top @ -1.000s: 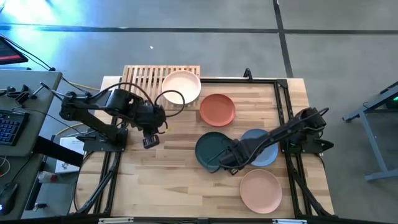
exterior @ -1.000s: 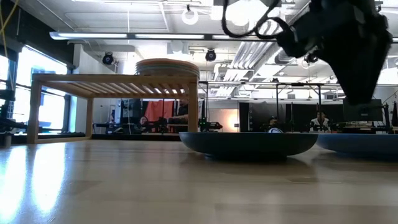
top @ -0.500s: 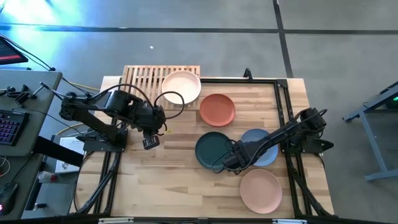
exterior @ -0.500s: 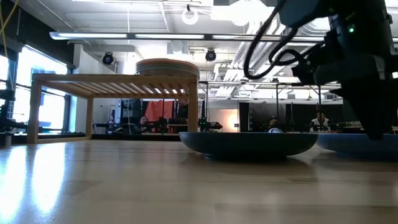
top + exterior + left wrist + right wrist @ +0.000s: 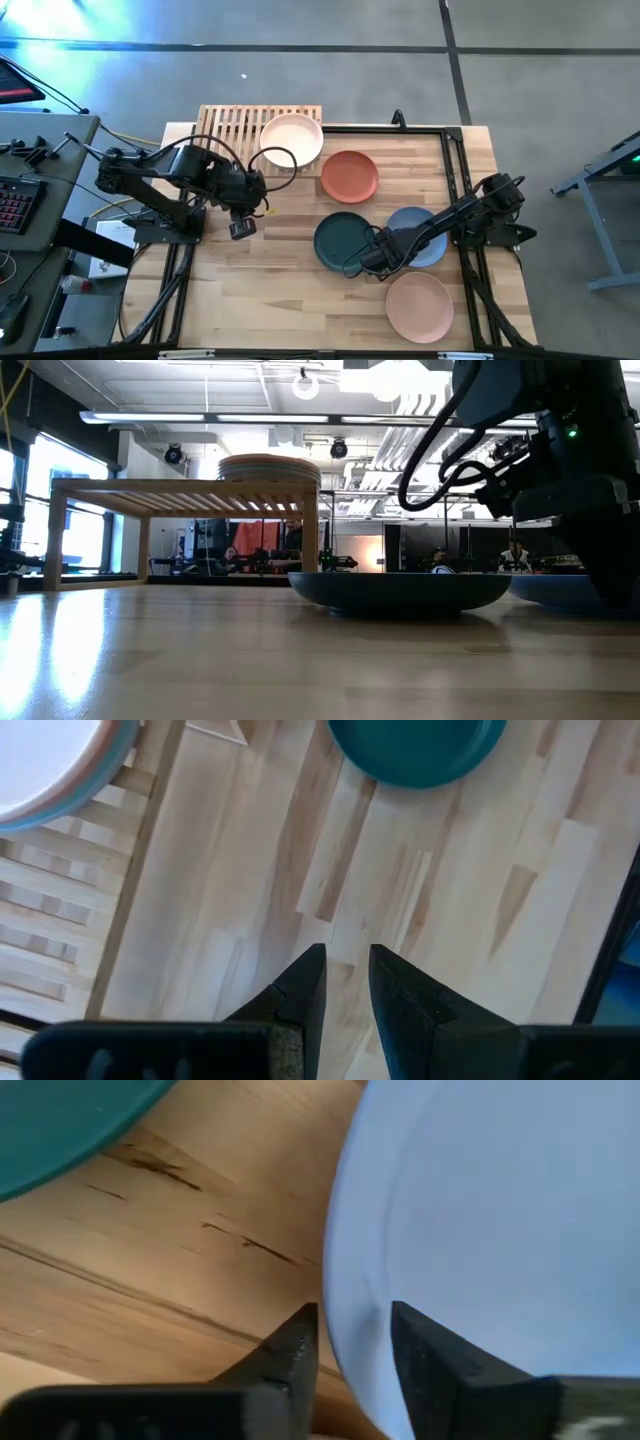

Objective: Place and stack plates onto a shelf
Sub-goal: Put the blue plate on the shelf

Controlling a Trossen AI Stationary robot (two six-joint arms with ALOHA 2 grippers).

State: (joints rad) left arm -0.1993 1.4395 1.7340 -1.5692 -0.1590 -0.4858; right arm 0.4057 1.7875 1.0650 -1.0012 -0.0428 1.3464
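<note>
The shelf (image 5: 235, 125) stands at the table's far left and carries a stack of plates (image 5: 291, 140) with a pale plate on top; the low view shows the stack (image 5: 270, 465) on the shelf (image 5: 185, 495). On the table lie a terracotta plate (image 5: 349, 176), a dark teal plate (image 5: 340, 240), a light blue plate (image 5: 418, 236) and a peach plate (image 5: 420, 306). My right gripper (image 5: 375, 262) (image 5: 355, 1345) is low at the light blue plate's near-left rim, open, one finger on either side of it. My left gripper (image 5: 240, 228) (image 5: 347, 970) hovers over bare table near the shelf, narrowly open. My right gripper comes from above, slanting, with one finger (image 5: 290, 1350) outside the light blue plate's rim (image 5: 340, 1320) and the other finger (image 5: 430, 1365) over the plate's inside. The plate lies flat on the table. Whether the fingers touch it, I cannot tell.
The dark teal plate (image 5: 60, 1120) lies close beside the light blue one, with a narrow strip of table between them. A black frame (image 5: 455, 180) runs along the table's right and far edges. A desk with a keyboard (image 5: 15, 200) stands left of the table.
My right gripper has come down to the light blue plate's rim and shifted slightly toward the table's right edge. The plates have stayed where they were.
</note>
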